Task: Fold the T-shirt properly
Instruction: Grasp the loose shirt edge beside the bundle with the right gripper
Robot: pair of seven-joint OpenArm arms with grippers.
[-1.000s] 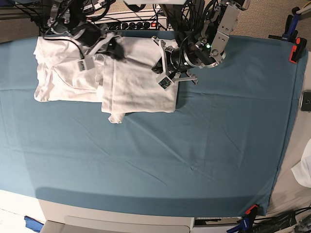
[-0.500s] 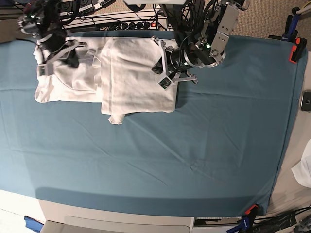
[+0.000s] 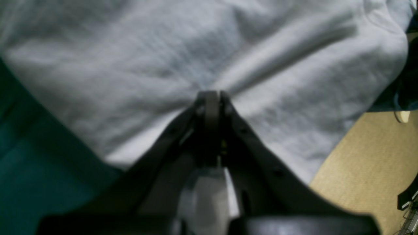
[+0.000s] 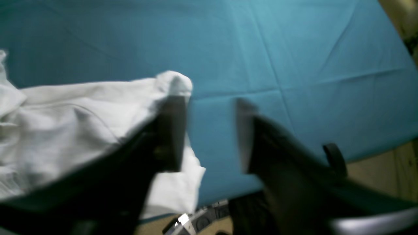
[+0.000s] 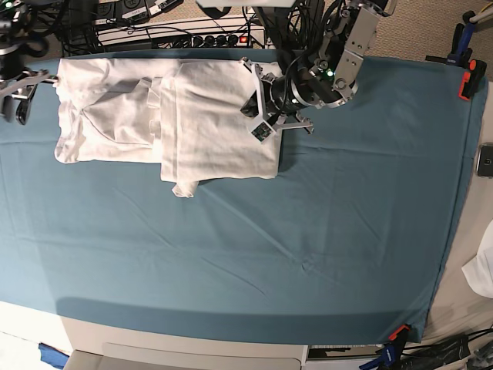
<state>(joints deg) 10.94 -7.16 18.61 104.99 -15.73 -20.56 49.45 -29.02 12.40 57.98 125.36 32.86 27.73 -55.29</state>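
The white T-shirt (image 5: 177, 116) lies partly folded at the back left of the teal table cover (image 5: 308, 231), with one layer doubled over its right half. My left gripper (image 5: 258, 104) is raised over the shirt's right edge. In the left wrist view this gripper (image 3: 211, 98) is shut, and the T-shirt (image 3: 163, 58) puckers into its tips. My right gripper (image 5: 42, 83) is at the shirt's far left corner. The right wrist view shows this gripper (image 4: 209, 130) open over bare teal cover (image 4: 294, 49), with its left finger beside a corner of the T-shirt (image 4: 81, 124).
A power strip and cables (image 5: 208, 37) run behind the table's back edge. Orange clamps (image 5: 467, 77) (image 5: 397, 333) hold the cover at the right side. A phone (image 5: 485, 160) and a white cloth (image 5: 481, 270) lie past the right edge.
My right arm has swung from the shirt's middle out to its far left corner and opened. The shirt's left half is now uncovered. The left arm has stayed put.
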